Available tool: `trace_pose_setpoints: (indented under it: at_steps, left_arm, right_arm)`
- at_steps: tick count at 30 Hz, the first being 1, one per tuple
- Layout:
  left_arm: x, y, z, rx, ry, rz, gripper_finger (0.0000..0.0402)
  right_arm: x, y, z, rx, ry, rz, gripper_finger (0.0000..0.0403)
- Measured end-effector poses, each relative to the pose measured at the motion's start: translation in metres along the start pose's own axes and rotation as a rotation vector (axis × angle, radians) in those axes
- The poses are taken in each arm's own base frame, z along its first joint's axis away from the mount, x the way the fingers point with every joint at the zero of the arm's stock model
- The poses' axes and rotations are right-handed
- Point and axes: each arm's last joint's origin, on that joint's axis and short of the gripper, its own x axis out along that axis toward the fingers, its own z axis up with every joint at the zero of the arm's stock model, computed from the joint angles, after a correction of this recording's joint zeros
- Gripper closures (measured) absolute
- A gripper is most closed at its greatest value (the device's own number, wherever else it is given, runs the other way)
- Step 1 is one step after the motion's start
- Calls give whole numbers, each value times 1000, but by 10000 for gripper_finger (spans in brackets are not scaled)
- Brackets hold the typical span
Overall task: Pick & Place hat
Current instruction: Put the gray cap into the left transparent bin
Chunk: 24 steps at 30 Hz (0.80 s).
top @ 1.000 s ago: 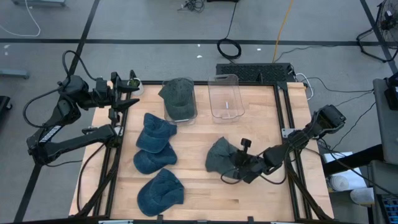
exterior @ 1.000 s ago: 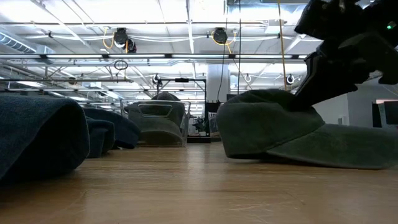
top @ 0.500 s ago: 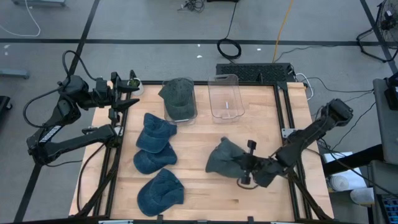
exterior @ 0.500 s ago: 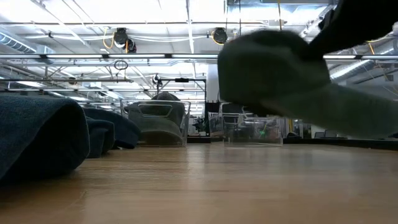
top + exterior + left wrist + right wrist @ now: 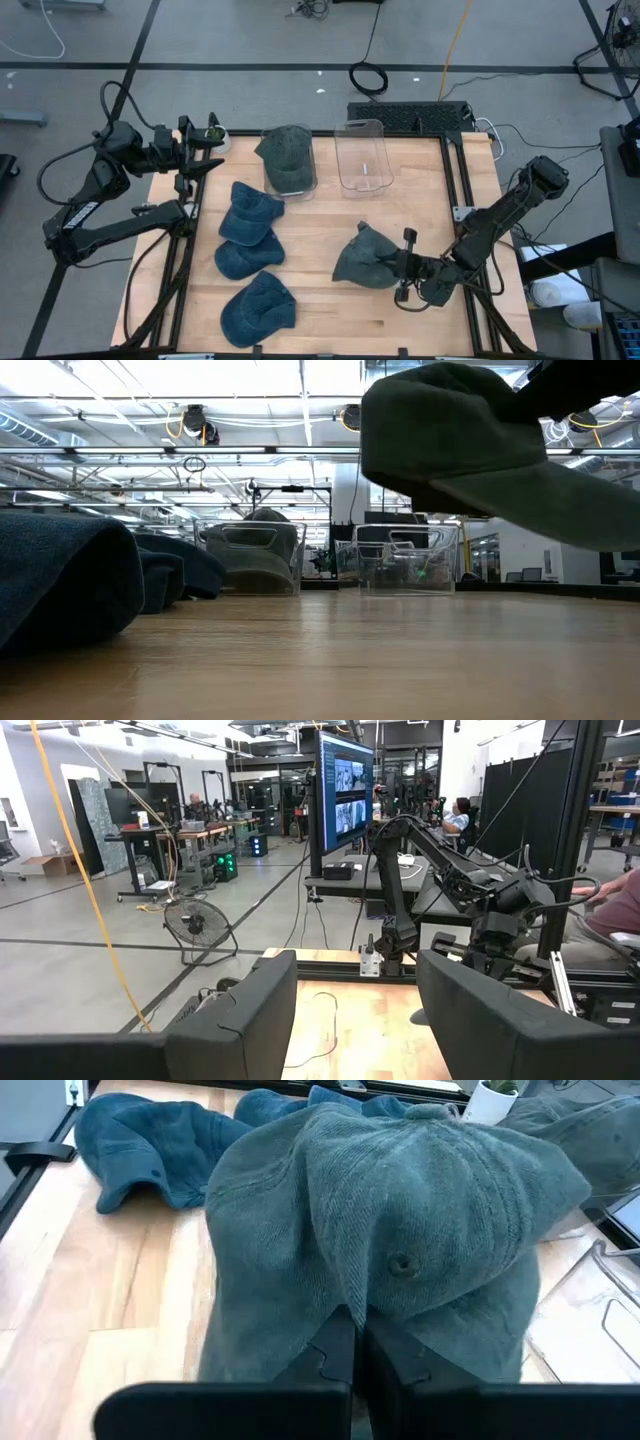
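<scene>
The right pincer (image 5: 352, 1342) is clamped on a fold in the crown of a grey-green cotton cap (image 5: 366, 259), which hangs clear of the pale wooden surface (image 5: 330, 660) in the low view. Beyond the pincer stands an empty clear plastic bin (image 5: 362, 157), and beside it a second clear bin holding another grey-green cap (image 5: 287, 152). Farther across lie three blue denim caps (image 5: 248, 235). The left pincer (image 5: 354, 1010) waits with fingers apart at the surface's far-left corner.

Bare wooden tabletop (image 5: 310, 245) runs open up the middle; three blue denim caps (image 5: 247, 243) block the left, two clear plastic bins (image 5: 362, 155) stand along the far edge.
</scene>
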Motion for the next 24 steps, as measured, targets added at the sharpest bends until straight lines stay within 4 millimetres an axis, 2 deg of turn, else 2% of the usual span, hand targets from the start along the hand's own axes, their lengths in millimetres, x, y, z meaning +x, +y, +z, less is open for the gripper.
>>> trace_pose_setpoints:
  at_steps: [13,24]
  left_arm:
    - [0,0,0,0,0,0,188]
    - [0,0,0,0,0,0,188]
  right_arm:
    - [-2,6,8,-18,-70,44,403]
    - [-3,8,8,-19,-52,94,403]
